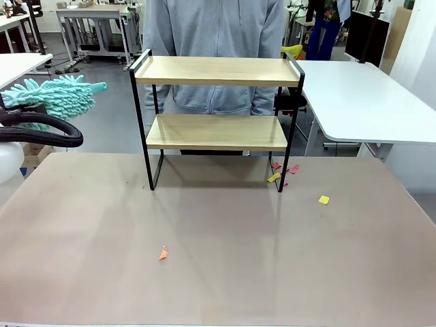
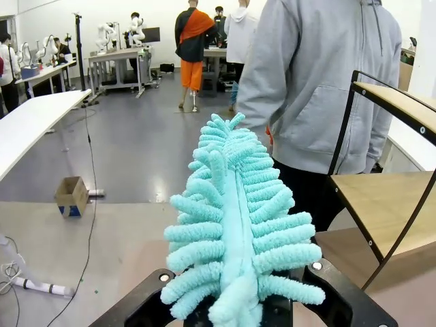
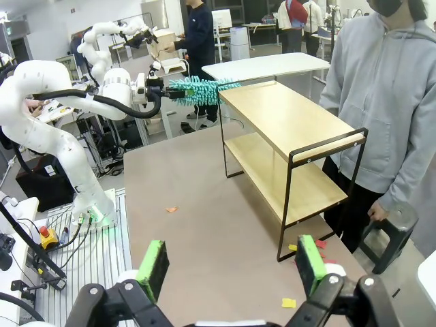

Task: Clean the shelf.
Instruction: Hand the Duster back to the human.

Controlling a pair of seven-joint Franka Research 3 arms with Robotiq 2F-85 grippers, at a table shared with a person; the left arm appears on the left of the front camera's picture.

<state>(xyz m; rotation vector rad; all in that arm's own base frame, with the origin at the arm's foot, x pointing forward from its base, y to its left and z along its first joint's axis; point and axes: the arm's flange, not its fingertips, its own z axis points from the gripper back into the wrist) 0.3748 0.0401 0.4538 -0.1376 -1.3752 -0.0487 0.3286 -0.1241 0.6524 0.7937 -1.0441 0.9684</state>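
Right now the left gripper (image 2: 235,315) is clamped on the base of a teal microfibre duster (image 1: 58,95), held off the worktop (image 1: 218,272) at about nine o'clock from the shelf (image 1: 216,71), level with its top board and apart from it. The right gripper (image 3: 231,262) hangs spread wide, holding nothing. That shelf stands at twelve o'clock on the worktop, near the person; both boards look bare. It seems light and rigid, so a hard sweep could shove it; the side rails would be the place to steady it. Paper scraps (image 1: 279,174) lie by its right foot.
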